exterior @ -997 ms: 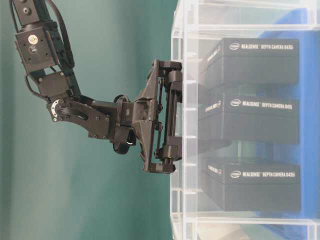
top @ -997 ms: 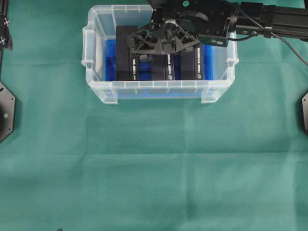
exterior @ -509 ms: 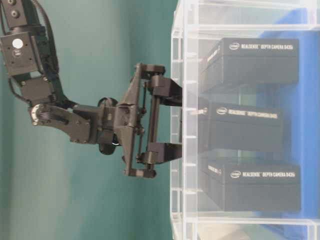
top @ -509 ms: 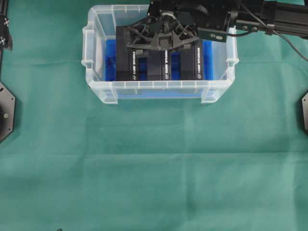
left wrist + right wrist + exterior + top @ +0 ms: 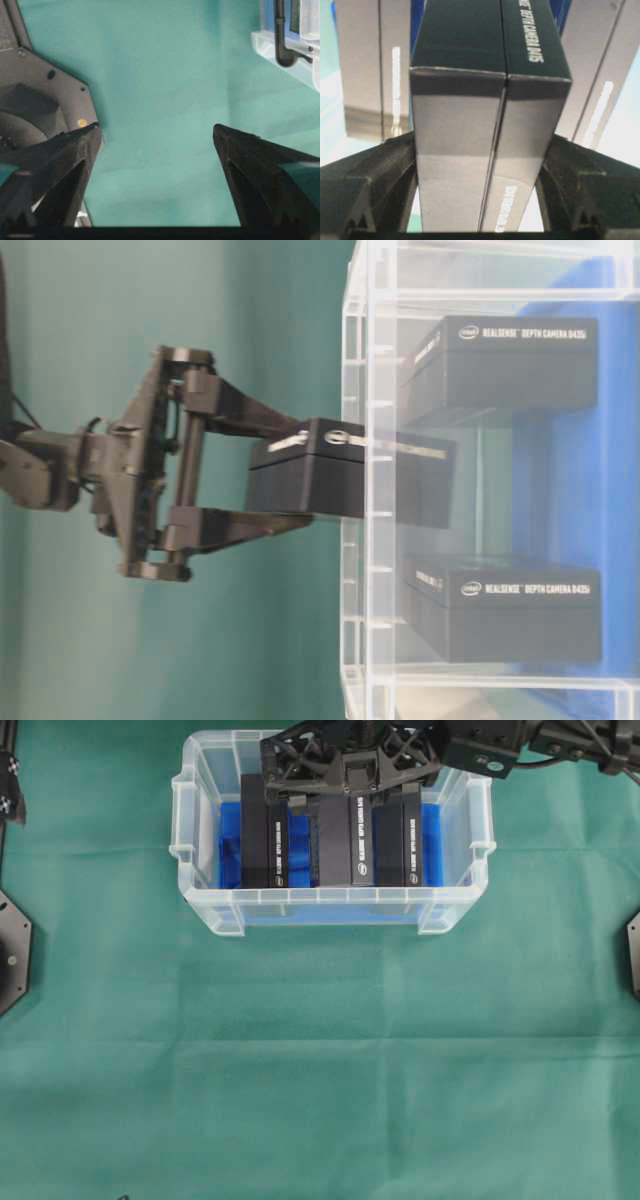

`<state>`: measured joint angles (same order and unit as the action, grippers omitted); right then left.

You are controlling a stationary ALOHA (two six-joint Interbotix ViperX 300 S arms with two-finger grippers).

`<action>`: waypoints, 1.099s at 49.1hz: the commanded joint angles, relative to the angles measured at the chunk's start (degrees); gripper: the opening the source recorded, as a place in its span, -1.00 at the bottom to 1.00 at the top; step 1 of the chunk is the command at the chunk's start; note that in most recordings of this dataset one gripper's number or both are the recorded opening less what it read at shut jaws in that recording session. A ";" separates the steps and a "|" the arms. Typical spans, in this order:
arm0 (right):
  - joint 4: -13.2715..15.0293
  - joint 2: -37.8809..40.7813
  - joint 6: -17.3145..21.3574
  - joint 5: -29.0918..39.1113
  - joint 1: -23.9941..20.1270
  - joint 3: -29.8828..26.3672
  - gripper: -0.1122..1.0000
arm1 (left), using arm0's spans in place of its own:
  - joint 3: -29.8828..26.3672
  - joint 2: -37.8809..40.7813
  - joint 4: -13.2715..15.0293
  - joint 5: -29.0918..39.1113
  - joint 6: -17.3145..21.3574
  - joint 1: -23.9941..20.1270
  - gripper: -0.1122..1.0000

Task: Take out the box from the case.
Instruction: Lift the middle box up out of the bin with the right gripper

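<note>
Right gripper [image 5: 235, 486]: clamped on the middle black camera box [image 5: 330, 480] — one finger on each long side, as the right wrist view shows.
Box position: partly raised past the rim of the clear case [image 5: 330, 910], its far end still inside; in the table-level view it straddles the rim line.
Neighbours: two more black camera boxes, one on each side of the gripped one [image 5: 262, 845] [image 5: 400, 840], resting on the blue cloth [image 5: 228, 848] on the case floor.
Left gripper [image 5: 155, 137]: jaws spread wide, holding nothing, well apart from the case over the green table cloth [image 5: 320, 1070].
Progress: grasp made and lift begun — roughly halfway by my judgement.
Left to do: clear the rim fully, then set the box down outside on the cloth.
</note>
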<state>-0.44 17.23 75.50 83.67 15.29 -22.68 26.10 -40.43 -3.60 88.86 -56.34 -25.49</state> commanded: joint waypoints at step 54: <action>2.11 -3.25 1.32 12.92 -1.58 -15.91 0.42 | -0.62 0.00 0.00 -0.09 -0.44 0.53 0.98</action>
<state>1.41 17.23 76.82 96.68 13.89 -36.83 26.10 -40.52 -3.60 88.86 -56.78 -25.05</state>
